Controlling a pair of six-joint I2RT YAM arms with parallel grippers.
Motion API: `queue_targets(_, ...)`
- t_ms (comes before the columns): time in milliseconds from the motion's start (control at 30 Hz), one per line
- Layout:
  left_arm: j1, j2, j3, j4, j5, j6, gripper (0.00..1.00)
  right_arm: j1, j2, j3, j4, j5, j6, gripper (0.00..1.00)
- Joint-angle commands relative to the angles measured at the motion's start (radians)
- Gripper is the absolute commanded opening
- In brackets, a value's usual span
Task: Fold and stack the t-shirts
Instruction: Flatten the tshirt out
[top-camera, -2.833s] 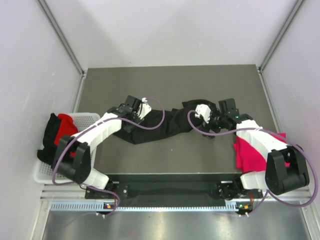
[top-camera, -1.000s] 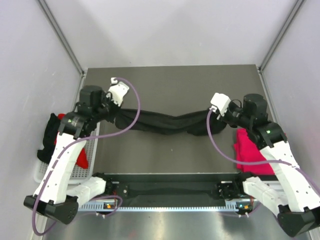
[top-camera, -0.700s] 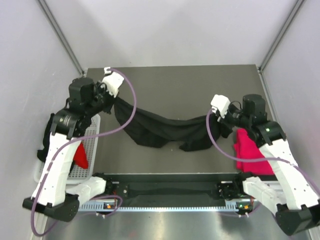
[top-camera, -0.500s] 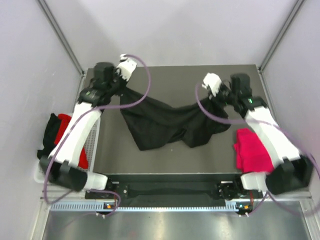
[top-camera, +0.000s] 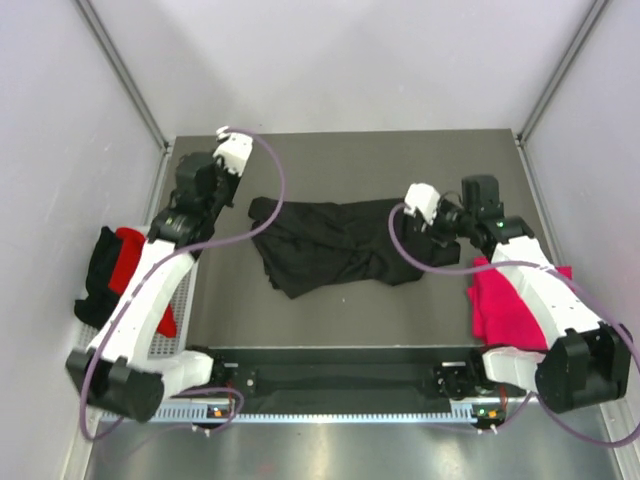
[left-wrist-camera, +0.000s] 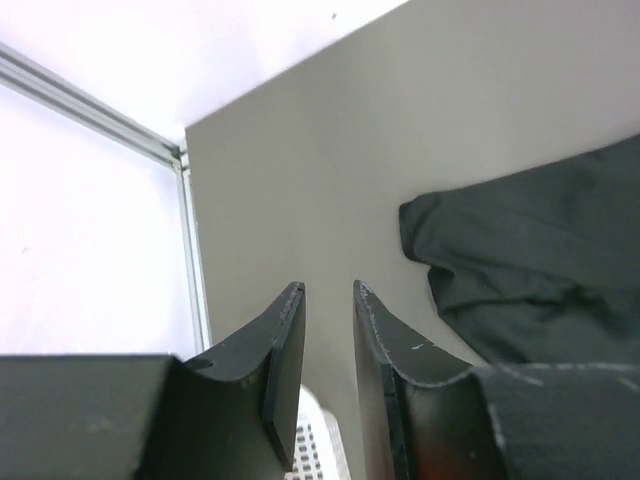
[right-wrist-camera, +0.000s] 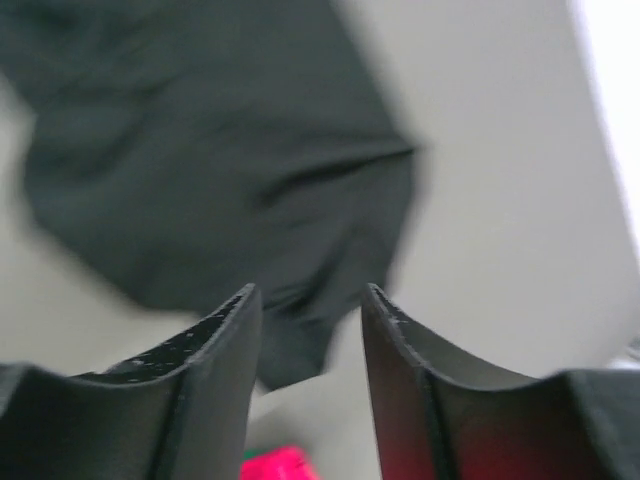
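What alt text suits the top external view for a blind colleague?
A black t-shirt lies crumpled mid-table between the left gripper and right gripper, both open. A pink t-shirt sits at right; red and black shirts hang over a white basket at left.

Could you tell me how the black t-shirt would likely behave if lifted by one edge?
The black t-shirt lies rumpled in soft folds, so it would probably droop limply. It looks thin, so likely light; pushed, it may bunch rather than slide.

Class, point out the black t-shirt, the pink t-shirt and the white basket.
black t-shirt (top-camera: 330, 245): top view, middle of the cloth.
pink t-shirt (top-camera: 495, 308): top view, its left part.
white basket (top-camera: 185, 295): top view, right edge.
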Motion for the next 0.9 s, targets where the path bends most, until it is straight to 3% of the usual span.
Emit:
queue_targets(0, 0.004, -0.096, -0.131, -0.02, 0.069, -0.002, 0.31, 0.022, -0.026, -0.108, -0.156, -0.075, -0.175, 0.43)
queue_targets(133, 0.032, -0.156, -0.224, -0.032, 0.108, 0.01, 0.29, 0.04, -0.014, -0.231, -0.138, -0.036, -0.228, 0.39)
queue_targets(300, 0.098, -0.2, -0.261, -0.034, 0.18, -0.074, 0.29, 0.1, 0.007, -0.352, 0.003, 0.047, -0.251, 0.39)
queue_targets(700, 0.19, -0.268, -0.336, -0.04, 0.249, -0.122, 0.28, 0.172, 0.093, -0.434, 0.213, 0.161, -0.248, 0.39)
queue_targets(800, 0.193, -0.271, -0.344, -0.04, 0.26, -0.129, 0.29, 0.175, 0.139, -0.427, 0.24, 0.188, -0.242, 0.29)
queue_targets(833, 0.196, -0.272, -0.344, -0.038, 0.263, -0.131, 0.28, 0.175, 0.158, -0.427, 0.25, 0.196, -0.243, 0.18)
queue_targets(867, 0.197, -0.274, -0.344, -0.04, 0.263, -0.132, 0.28, 0.177, 0.164, -0.427, 0.253, 0.199, -0.243, 0.13)
